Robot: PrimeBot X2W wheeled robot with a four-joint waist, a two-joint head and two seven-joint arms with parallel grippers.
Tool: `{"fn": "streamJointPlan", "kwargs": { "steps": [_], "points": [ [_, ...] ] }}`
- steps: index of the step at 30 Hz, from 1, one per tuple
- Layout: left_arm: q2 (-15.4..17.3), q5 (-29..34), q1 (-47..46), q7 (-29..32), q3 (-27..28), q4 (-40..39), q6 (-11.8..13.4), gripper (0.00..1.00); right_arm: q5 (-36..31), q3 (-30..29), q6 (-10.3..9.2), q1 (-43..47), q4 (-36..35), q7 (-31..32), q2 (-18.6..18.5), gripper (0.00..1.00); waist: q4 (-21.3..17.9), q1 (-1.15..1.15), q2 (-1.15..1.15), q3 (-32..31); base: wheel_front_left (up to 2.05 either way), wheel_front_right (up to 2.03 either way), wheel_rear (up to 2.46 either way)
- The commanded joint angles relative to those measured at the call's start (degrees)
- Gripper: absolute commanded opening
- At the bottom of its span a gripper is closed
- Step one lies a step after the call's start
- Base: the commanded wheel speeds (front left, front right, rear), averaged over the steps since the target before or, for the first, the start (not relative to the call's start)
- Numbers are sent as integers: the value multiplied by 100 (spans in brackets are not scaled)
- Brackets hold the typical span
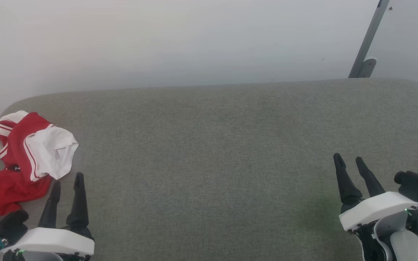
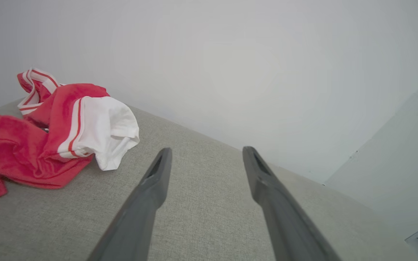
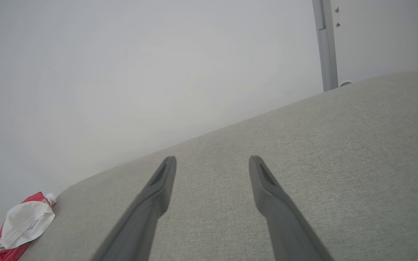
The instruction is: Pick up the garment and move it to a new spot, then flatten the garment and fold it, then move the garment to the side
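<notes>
Head view, garment: the garment [image 1: 24, 159] lies crumpled at 9 o'clock on the grey padded surface [image 1: 209, 145].
Head view, claws: the left gripper [image 1: 68, 179] sits at 7 o'clock, just beside the heap, fingers spread and empty. The right gripper [image 1: 348, 158] sits at 4 o'clock, well apart from the heap, also spread and empty.
Left wrist view: the heap sits at 10 o'clock of the open fingers, with a white sleeve [image 2: 103, 134] on top and the striped collar [image 2: 35, 85] behind.
Right wrist view: the fingers stand apart over bare fabric, and a corner of the garment shows at 8 o'clock.
Handling: probably light, limp and sturdy, so it will sag and trail. A raised red fold near the sleeve seam looks like the best pinch.
Hidden: the frame edge cuts off the garment's left part. The chest print is almost wholly folded under, and the hem and second sleeve cannot be traced.
</notes>
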Motion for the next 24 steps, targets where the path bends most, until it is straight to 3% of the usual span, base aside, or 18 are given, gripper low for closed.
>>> {"fn": "streamJointPlan", "kwargs": {
  "steps": [1, 24],
  "points": [
    [56, 160, 36, -57, 14, -47, -31, 100, -143, 10, 14, -115, -60, -57, -35, 100, -4, 0, 0, -2, 0, 0, 0],
    [193, 1042, 179, -343, -67, -113, -76, 100, -1139, -18, 16, -103, -89, -303, -92, 100, -73, 0, 0, -46, 0, 0, 0]
  ]
}}
